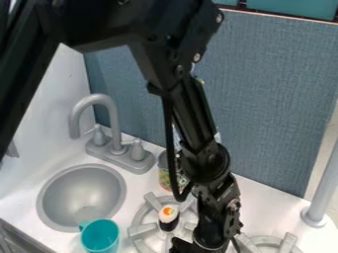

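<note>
Arm (112, 22) before can (163, 179) | sushi (169, 217) on burner (142, 231) | teal cup (100, 237) by sink (80, 190) | pincer (196, 246) state: can't tell

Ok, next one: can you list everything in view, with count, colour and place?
Sushi-like toy: one, white, black and orange, at the left burner
Burners: two, grey, lower centre and lower right
Cup: one, teal, beside the sink's near edge
Sink: one, grey, left
Faucet: one, grey, behind the sink
Container: one, multicoloured, partly behind the arm
Post: one, grey, right edge
Counter: one, white, below
Backboard: one, blue-grey, behind
Robot arm: one, black, top to bottom
</note>
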Controlling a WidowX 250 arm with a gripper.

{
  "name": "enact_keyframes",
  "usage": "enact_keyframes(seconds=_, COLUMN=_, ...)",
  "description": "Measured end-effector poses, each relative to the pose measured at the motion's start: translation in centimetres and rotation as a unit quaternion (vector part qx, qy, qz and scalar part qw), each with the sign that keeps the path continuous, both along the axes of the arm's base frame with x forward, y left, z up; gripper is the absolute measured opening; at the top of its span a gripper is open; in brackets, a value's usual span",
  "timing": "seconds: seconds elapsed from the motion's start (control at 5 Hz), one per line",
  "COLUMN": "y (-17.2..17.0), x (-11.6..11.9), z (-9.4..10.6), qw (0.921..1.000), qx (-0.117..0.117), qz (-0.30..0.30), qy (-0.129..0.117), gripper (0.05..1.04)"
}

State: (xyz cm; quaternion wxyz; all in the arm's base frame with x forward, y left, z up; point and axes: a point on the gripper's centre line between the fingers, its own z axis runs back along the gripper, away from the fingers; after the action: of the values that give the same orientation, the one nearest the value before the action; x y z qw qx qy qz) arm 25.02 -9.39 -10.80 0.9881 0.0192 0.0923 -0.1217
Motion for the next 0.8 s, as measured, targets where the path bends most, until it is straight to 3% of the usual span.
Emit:
enact_keyframes(seconds=0.4, y=0.1, x=-0.1, z=-0.5, qw=0.9995, qx=0.028, qz=0.015, qy=0.011, gripper=0.399)
enact_keyframes(seconds=0.6, y=0.4, x=-1.2, z=-0.2, qw=0.9994, qx=0.026, qz=0.015, qy=0.014, gripper=0.24)
enact_keyframes(seconds=0.8, y=-0.7, x=-0.6, z=2.1, qw=0.9997, qx=0.015, qz=0.007, qy=-0.02, gripper=0.169)
